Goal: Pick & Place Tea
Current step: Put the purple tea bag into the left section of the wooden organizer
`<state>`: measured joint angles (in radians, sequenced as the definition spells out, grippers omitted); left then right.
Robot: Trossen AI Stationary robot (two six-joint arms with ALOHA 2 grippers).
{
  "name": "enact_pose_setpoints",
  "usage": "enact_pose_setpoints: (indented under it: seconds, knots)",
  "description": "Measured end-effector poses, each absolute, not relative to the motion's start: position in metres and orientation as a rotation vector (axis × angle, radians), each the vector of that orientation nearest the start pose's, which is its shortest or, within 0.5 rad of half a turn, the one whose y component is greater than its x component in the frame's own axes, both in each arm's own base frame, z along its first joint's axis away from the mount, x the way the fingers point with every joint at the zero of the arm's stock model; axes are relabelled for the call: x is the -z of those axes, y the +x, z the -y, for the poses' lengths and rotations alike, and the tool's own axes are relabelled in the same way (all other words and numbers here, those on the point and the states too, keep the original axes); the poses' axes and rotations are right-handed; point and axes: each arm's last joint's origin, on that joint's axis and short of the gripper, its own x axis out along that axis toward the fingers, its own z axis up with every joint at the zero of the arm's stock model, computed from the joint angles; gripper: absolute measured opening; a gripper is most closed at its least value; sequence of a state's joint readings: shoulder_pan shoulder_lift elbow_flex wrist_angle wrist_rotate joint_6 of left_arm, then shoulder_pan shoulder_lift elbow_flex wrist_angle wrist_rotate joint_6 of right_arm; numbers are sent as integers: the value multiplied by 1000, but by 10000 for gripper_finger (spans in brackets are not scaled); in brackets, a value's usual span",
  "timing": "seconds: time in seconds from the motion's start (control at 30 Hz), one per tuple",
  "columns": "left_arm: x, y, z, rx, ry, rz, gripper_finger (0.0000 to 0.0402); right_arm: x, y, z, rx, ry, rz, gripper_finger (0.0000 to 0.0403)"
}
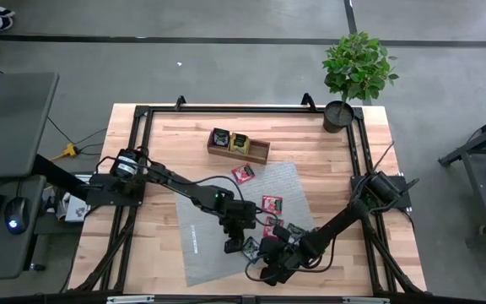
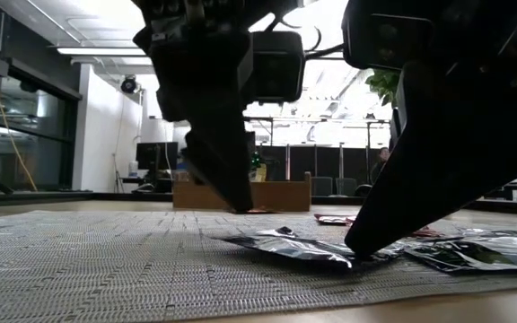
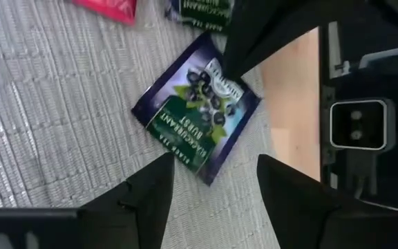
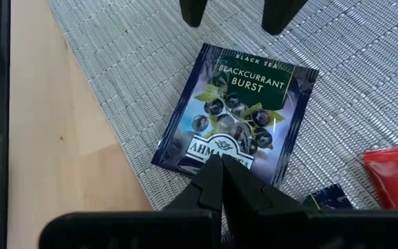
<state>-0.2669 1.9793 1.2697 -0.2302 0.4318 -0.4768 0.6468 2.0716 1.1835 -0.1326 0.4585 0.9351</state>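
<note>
Sachet: a dark Blackcurrant Burst tea sachet (image 4: pixel 237 111) lies flat on the grey mat (image 1: pixel 205 224), near the mat's edge by the bare wooden surface (image 4: pixel 54 138).
Left hand (image 3: pixel 213 183): fingers spread apart just beside the sachet — holding nothing.
Right hand (image 4: pixel 220 183): fingers closed together, tips pressing on the sachet's edge — nothing held between them.

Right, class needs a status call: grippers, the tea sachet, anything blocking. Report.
Left gripper open above the blackcurrant sachet. Right gripper shut, tips pressing the sachet's edge on the grey mat. Right arm crowds the pick; other sachets lie nearby.
</note>
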Motion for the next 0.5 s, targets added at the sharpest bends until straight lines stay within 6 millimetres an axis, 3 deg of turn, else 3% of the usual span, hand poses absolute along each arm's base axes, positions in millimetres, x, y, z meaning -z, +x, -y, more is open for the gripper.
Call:
enact_pose_setpoints:
  seconds: [0.37, 0.5]
  knots:
    - [-155, 389, 111, 389, -519, -1097, 205, -102, 324, -227, 268, 312, -826, 0]
    - [-140, 392, 107, 356, -552, -1136, 205, -100, 324, -227, 274, 315, -826, 0]
